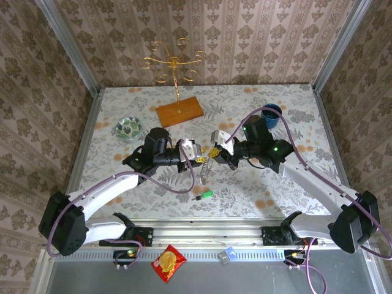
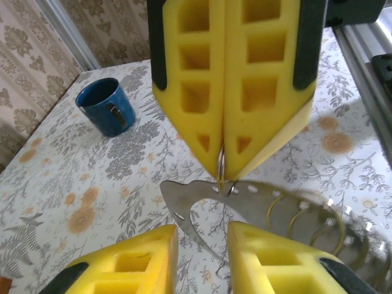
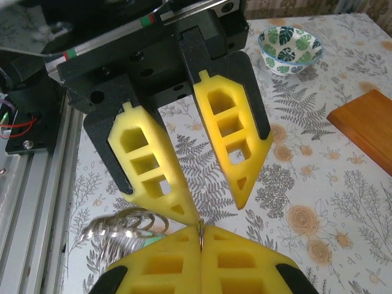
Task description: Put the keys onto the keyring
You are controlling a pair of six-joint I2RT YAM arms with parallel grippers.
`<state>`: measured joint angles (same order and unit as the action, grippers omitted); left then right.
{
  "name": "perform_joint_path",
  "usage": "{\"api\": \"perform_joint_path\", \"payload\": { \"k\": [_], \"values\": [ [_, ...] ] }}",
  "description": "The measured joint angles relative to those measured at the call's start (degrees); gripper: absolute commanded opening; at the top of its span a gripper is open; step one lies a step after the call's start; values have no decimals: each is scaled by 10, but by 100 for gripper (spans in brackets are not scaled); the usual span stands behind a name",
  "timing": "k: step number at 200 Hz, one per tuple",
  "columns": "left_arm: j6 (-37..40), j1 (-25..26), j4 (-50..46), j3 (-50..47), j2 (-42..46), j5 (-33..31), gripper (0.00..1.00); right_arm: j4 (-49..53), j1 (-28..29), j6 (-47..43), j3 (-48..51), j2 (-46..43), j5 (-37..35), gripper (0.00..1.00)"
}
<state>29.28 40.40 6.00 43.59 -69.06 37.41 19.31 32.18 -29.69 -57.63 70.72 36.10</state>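
R claw (image 3: pixel 200 229) clamped on flat metal keyring (image 2: pixel 251 199), L claw (image 2: pixel 202 236) apart (yellow foam, wedge-shaped)

left pincer (image 3: pixel 214 207): jaws apart | right pincer (image 2: pixel 222 174): clamped shut

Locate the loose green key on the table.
In the top view the green key lies flat on the table near its front edge, about midway between the two arms, just nearer the bases than the raised keyring.
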Motion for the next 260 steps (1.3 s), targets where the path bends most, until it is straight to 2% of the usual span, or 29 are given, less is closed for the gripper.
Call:
{"api": "perform_joint_path", "payload": {
  "k": [43,88,130,182,260],
  "values": [
    [1,0,4,0,0,26,23,1,10,-19,0,10,0,0],
    [0,0,5,-1,-5,40,15,2,12,-34,0,15,-1,0],
    [-1,-1,5,-6,-11,47,0,5,14,-47,-1,22,-3,0],
    [0,4,70,-40,-19,35,0,14,16,-77,2,27,-19,0],
    [17,16,131,-80,-31,-5,0,24,20,-97,9,43,-41,12]
  ]
}}
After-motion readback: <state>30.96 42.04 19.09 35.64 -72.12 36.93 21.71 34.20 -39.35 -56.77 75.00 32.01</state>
